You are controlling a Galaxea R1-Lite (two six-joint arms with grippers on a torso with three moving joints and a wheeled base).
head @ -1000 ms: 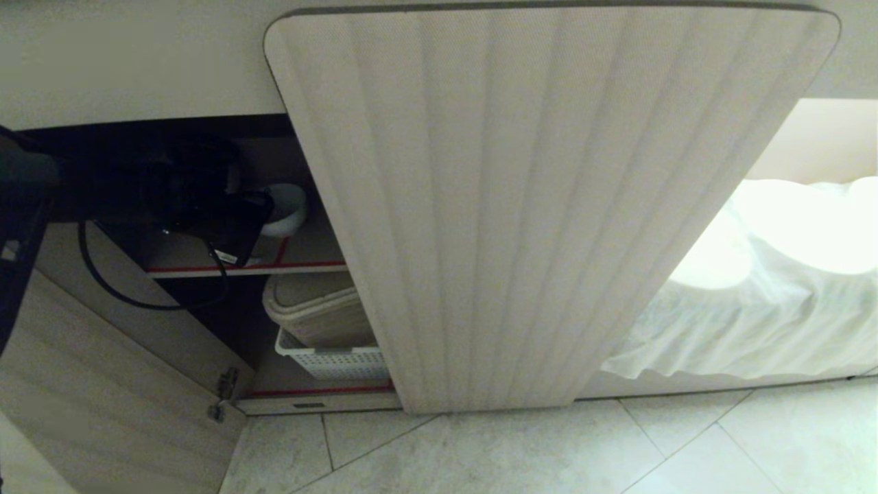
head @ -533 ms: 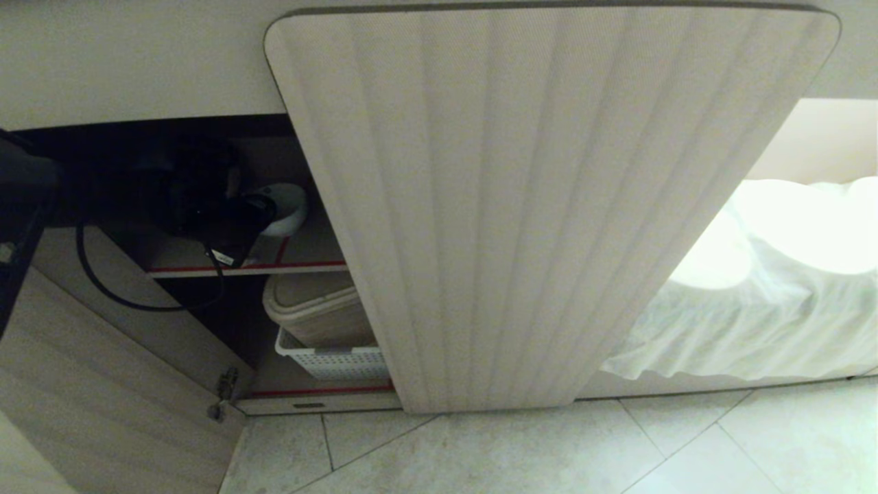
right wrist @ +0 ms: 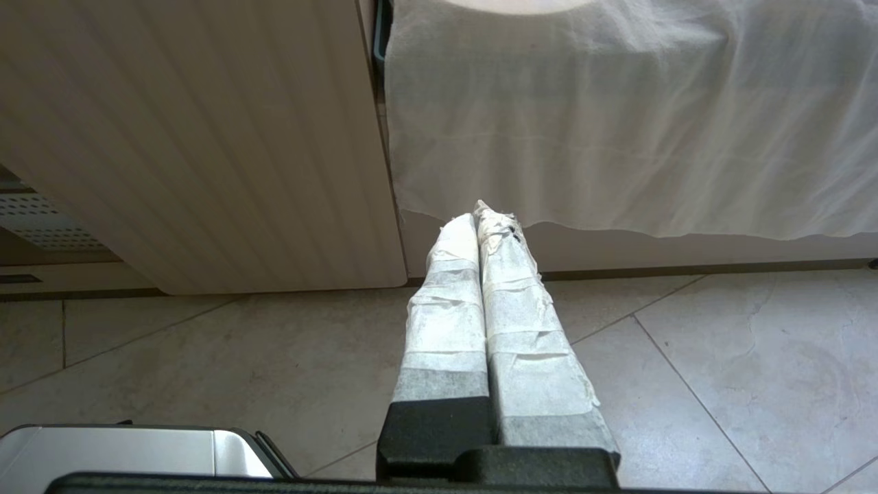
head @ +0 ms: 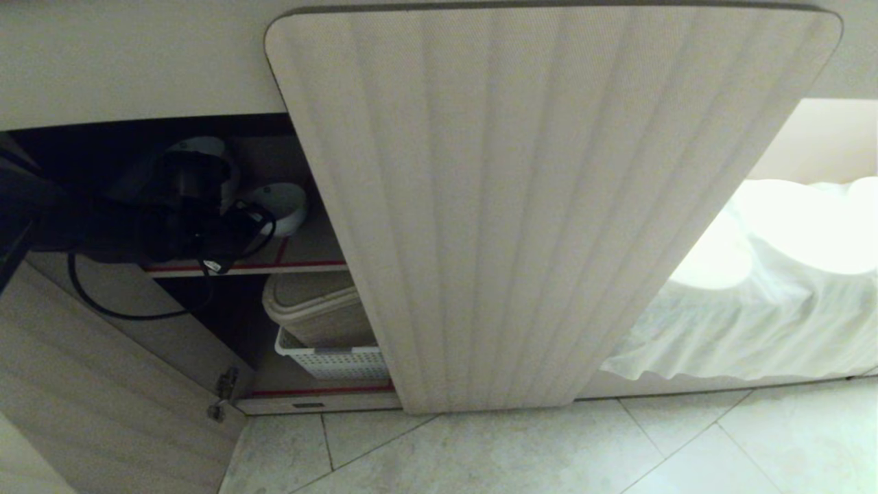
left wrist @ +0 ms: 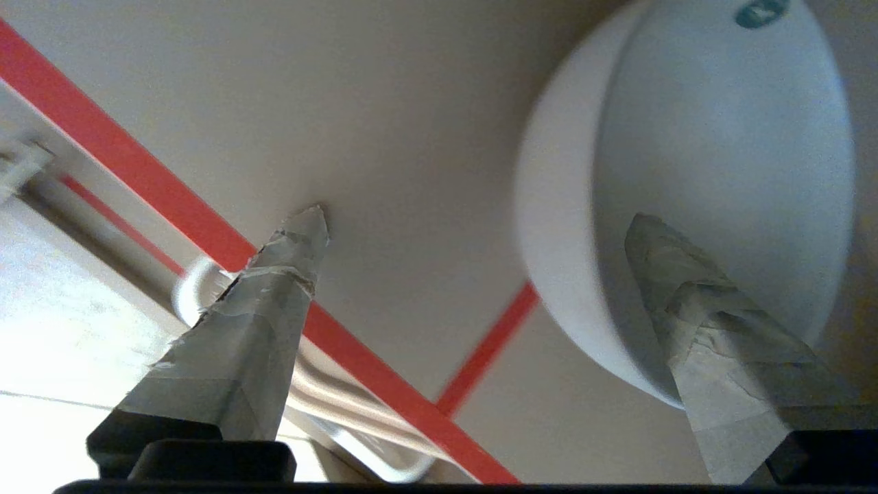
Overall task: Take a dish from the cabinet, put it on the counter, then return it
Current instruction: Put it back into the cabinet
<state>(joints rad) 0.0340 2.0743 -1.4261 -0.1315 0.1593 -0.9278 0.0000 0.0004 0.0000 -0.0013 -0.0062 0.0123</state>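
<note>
Head view, left to right: left gripper (head: pixel 230 223) is seen inside the cabinet (head: pixel 549 206) at the upper shelf (head: pixel 309 264), raised and swung compared with a second ago, with more of the dish (head: pixel 285 206) uncovered. Left wrist view: jaws are spread wide, nothing is held; one fingertip (left wrist: pixel 651 237) is over the dish (left wrist: pixel 720 137), the other over bare shelf. Dish is judged resting on the shelf; whether it is being approached or was just returned cannot be told. A teal mark on the dish is noted, unreadable. Right gripper (right wrist: pixel 483 213) is parked over the floor, fingers pressed together.
</note>
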